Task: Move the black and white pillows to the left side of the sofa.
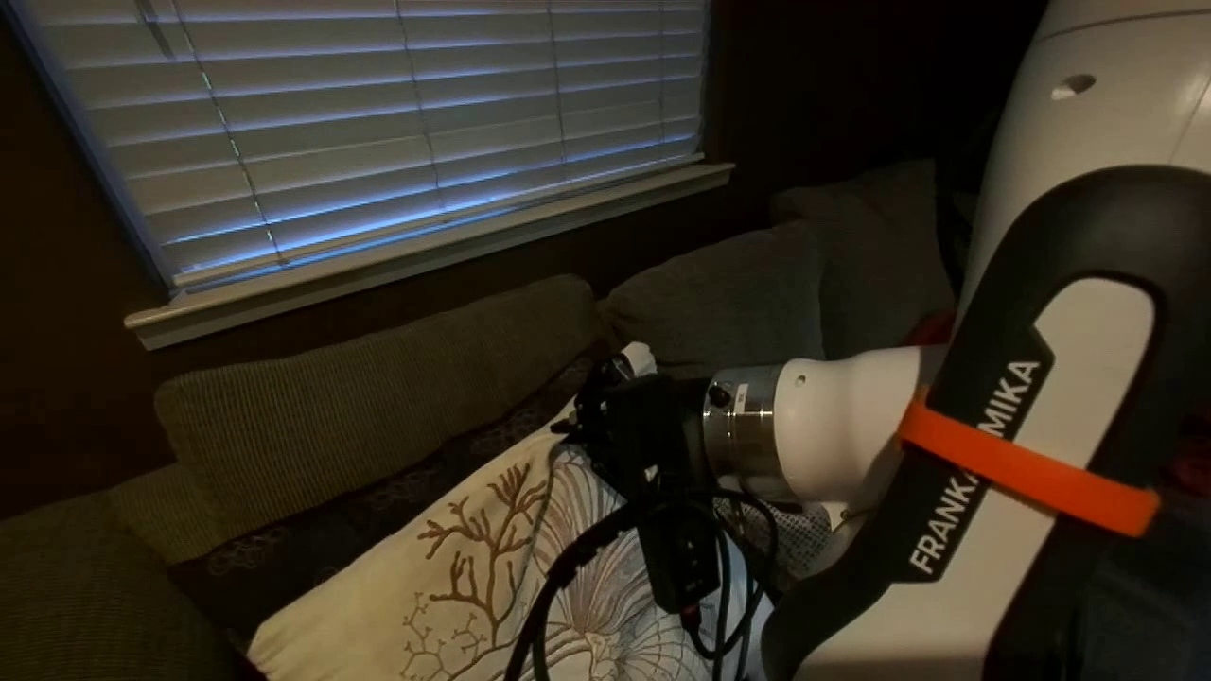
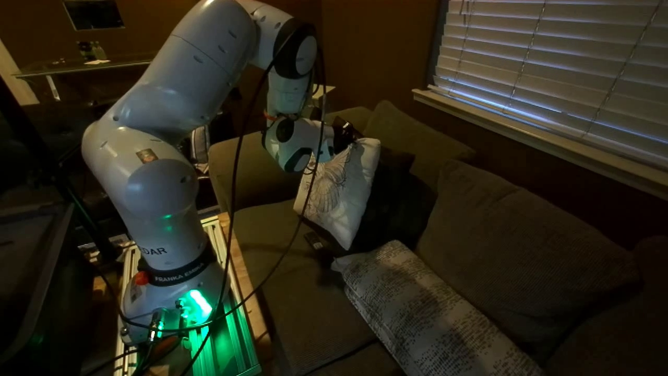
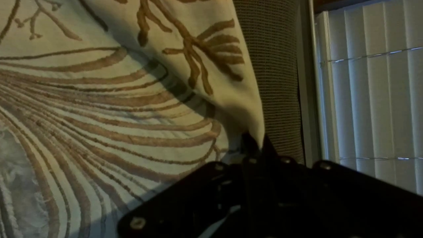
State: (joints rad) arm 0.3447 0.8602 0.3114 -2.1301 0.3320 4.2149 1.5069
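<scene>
Pinching the white pillow [image 2: 338, 194] near an upper corner, I have my gripper [image 3: 257, 147] clamped on the cloth, as the wrist view shows. The pillow stands tilted, with the black pillow [image 2: 394, 214] between it and the back cushions [image 1: 378, 402] of the sofa [image 2: 297, 308]; whether its lowest corner rests on the seat below or hangs free, I cannot tell. By my reckoning both are already toward the left end as one faces the sofa, so the step in hand is to settle the white one there. I should lower it until the sofa takes the weight, then ease its top back against the black pillow so that it leans by itself before I part my jaws. Letting go with the bulk leaning forward would likely tip it onto what looks like a remote [image 2: 314, 240], lying near its lower corner. A pinch on soft, stuffed cloth may slip or twist, so slow moves suit it best. I would also mind my cable [image 1: 572, 558], which hangs in front of the printed face in an exterior view and could drag the pillow along as I back away
</scene>
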